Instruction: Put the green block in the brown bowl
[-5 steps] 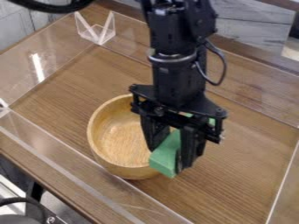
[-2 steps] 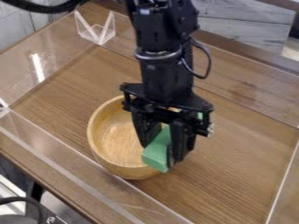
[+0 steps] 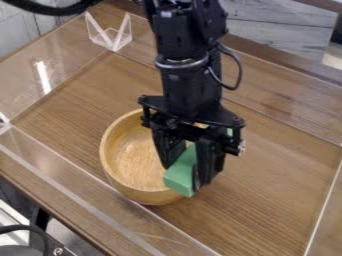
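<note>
While the gripper (image 3: 191, 165) points steeply downward, its jaws are clamped on the block (image 3: 186, 177), which hangs clear of the bench (image 3: 94, 95). The block's lower end sits over the bowl's (image 3: 134, 158) near-right rim, not over the middle of the hollow. Its exact height above the rim cannot be told from this single view.

Failure risks from this position:

1. Release over the rim. If the jaws open here, the block may strike the thick rim, tip outward and land on the bench beside the bowl. Cause: the block is offset toward the rim.
2. Rim contact on descent. If the gripper lowers without moving toward the bowl's centre, a finger or the block may press on the rim and shove or tilt the bowl. Cause: same offset.
3. Bounce-out. A drop from too high onto smooth wood could let the block hop over the wall.
4. Sticking. The block appears held near its middle; it could pivot as the jaws part and fall at an angle.

Count:

- Block: one, green.
- Bowl: one, wooden, nothing inside it.
- Gripper: one, on one arm.
- Clear stand (image 3: 110, 32): one, far left corner.
</note>
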### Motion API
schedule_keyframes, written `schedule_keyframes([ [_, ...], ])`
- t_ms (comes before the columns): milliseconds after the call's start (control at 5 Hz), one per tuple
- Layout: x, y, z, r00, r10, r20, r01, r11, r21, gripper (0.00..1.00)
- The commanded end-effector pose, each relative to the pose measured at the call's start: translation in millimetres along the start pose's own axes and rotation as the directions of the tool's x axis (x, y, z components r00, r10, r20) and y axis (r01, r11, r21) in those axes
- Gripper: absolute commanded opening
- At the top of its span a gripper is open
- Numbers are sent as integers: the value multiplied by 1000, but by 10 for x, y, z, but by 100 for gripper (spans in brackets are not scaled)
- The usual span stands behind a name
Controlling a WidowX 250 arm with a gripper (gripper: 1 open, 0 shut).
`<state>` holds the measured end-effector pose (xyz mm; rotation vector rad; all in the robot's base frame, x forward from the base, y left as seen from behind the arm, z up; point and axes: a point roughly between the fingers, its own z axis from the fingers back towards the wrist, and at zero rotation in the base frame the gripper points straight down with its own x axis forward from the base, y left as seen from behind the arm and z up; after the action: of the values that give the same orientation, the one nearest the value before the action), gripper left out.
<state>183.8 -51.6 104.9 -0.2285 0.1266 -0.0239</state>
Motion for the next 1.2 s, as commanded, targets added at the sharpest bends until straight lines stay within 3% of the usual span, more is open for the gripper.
schedule_keyframes([
  [0,65,-12,76,999,-13,36,14,1000,-11,0],
  [1000,138,15,53,999,-16,49,17,999,-29,0],
])
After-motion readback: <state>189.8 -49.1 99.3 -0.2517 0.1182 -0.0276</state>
